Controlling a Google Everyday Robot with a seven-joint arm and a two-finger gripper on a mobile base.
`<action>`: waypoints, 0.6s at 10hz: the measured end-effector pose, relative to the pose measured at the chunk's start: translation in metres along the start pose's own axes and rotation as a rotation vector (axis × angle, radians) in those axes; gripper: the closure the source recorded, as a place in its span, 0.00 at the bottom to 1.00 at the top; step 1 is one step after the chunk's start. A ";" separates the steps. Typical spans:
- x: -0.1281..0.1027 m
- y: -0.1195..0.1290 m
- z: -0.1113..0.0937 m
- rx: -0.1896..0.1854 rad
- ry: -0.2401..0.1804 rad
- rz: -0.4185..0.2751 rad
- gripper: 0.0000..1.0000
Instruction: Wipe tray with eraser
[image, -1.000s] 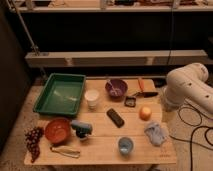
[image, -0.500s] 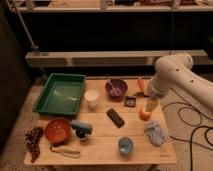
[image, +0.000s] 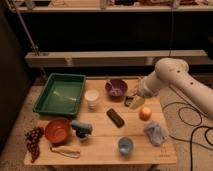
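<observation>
The green tray (image: 60, 93) lies at the back left of the wooden table, with nothing in it. Near the table's middle, the dark eraser (image: 115, 117) lies flat, right of the tray. My white arm reaches in from the right. Its gripper (image: 134, 101) hangs open well above the table, up and to the right of the eraser and apart from it. Nothing is held between the fingers.
A white cup (image: 91, 98) and a purple bowl (image: 116, 88) stand between tray and gripper. An orange (image: 145, 114), a crumpled cloth (image: 155, 134) and a small blue cup (image: 125, 145) sit front right. An orange-red bowl (image: 57, 131), a blue-grey toy (image: 81, 128) and grapes (image: 33, 141) are front left.
The arm has swung in from the right edge over the table, and the gripper has come left towards the eraser. The objects on the table have not moved.
</observation>
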 end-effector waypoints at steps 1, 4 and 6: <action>0.006 0.008 0.022 -0.006 0.007 -0.001 0.35; 0.007 0.011 0.033 -0.011 0.016 -0.006 0.35; 0.007 0.011 0.032 -0.010 0.013 -0.003 0.35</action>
